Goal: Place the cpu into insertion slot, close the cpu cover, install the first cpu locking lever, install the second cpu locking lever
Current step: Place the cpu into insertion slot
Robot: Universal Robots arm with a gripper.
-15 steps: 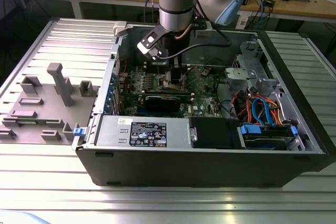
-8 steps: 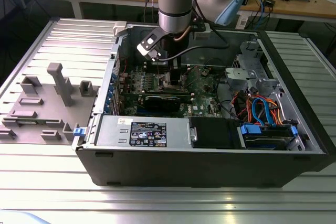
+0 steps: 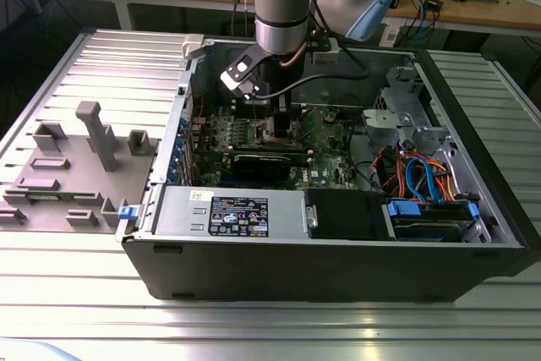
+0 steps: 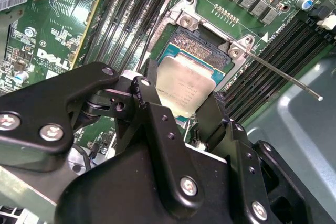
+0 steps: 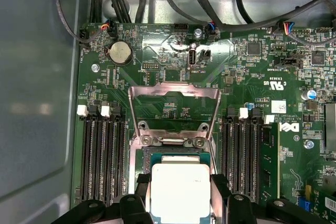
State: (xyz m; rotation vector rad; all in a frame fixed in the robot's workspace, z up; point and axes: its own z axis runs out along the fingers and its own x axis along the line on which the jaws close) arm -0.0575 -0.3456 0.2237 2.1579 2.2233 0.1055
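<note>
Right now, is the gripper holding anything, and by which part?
The gripper holds the cpu by two opposite side edges, one finger on each, at the insertion slot.

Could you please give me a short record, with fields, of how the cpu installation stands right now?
gripper: shut on the cpu, one finger on each of two opposite edges
cpu: metal top up, over the insertion slot; whether it is seated cannot be told
insertion slot: partly uncovered beyond the cpu
cpu cover: open, hinged back off the slot
lever: thin rod, unlatched, sticking out beside the slot
setting: green board inside an open computer case
</note>
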